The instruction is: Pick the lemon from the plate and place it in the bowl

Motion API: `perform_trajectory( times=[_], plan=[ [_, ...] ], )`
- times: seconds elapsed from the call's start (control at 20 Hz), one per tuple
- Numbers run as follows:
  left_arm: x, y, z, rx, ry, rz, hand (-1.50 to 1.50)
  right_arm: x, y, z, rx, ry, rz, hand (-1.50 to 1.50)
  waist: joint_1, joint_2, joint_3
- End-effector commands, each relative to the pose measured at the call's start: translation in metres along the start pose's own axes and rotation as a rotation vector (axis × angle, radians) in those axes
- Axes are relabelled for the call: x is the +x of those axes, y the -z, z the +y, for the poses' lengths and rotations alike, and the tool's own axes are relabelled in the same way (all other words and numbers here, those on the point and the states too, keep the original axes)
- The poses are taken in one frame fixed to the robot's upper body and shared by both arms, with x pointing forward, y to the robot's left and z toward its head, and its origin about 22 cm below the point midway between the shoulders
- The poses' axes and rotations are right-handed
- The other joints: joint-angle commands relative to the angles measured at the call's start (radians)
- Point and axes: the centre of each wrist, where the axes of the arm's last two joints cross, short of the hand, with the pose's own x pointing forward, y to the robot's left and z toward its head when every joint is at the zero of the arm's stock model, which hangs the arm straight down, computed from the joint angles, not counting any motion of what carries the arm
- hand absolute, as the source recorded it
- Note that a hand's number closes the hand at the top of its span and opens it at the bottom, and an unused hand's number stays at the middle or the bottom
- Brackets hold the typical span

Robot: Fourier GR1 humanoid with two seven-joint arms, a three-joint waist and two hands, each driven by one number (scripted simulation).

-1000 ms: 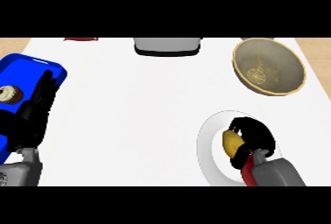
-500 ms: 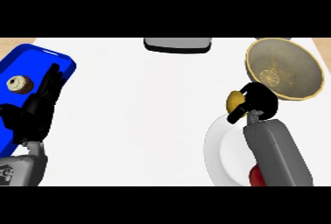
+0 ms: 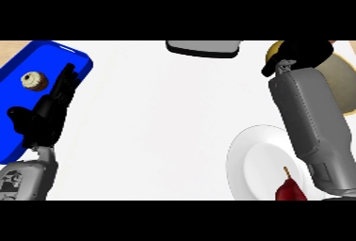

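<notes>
**Carrying the lemon to the bowl**

Head view: right hand (image 3: 300, 52) now up at the far right of the white surface (image 3: 160, 122), fingers curled round the lemon (image 3: 275, 48), of which only a yellow sliver shows at the hand's left edge. Half a second ago held just short of the bowl's near rim; a second ago down on the plate. Now lifted clear of the plate (image 3: 243, 164) and poised over the tan bowl (image 3: 342, 80), mostly hidden behind the grey forearm. Meaning for the task: pick done, carry nearly done, release into the bowl probably next; hard to tell whether the lemon sits above the bowl's hollow or above its left rim.

Left on the plate: a dark red fruit (image 3: 290, 189) with a thin stem, at the lower edge.

Left hand (image 3: 42, 117) resting open at the left, fingers straight and pointing up, holding nothing, lying partly over the blue tray (image 3: 42, 54). On that tray, a small round pale item (image 3: 33, 81). At the top edge, a grey container (image 3: 203, 48), cut off.

No brands, labels or readable writing anywhere.
</notes>
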Motion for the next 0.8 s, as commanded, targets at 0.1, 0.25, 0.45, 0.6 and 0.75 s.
perform_trajectory(
  times=[0.1,0.25,0.45,0.6,0.75],
  plan=[
    [-0.002,0.006,0.004,0.002,-0.003,0.016,0.0,0.043,-0.003,-0.064,-0.292,0.129,0.209,1.5,-0.009,-0.001,0.001],
    [-0.005,0.002,0.002,0.011,-0.007,0.022,0.0,0.055,-0.002,-0.08,-0.334,0.121,0.25,1.5,-0.006,-0.005,0.001],
    [-0.007,0.003,-0.001,0.029,-0.005,0.037,0.0,0.055,0.007,-0.082,-0.34,0.171,0.279,1.5,-0.043,-0.011,0.004],
    [-0.012,-0.002,0.019,0.042,0.003,0.027,0.0,0.045,0.023,-0.065,-0.335,0.22,0.301,1.5,-0.035,-0.006,0.004],
    [-0.014,0.0,0.008,0.051,0.01,0.02,0.0,0.034,0.039,-0.066,-0.331,0.27,0.292,1.5,-0.063,-0.011,0.005]
  ],
)
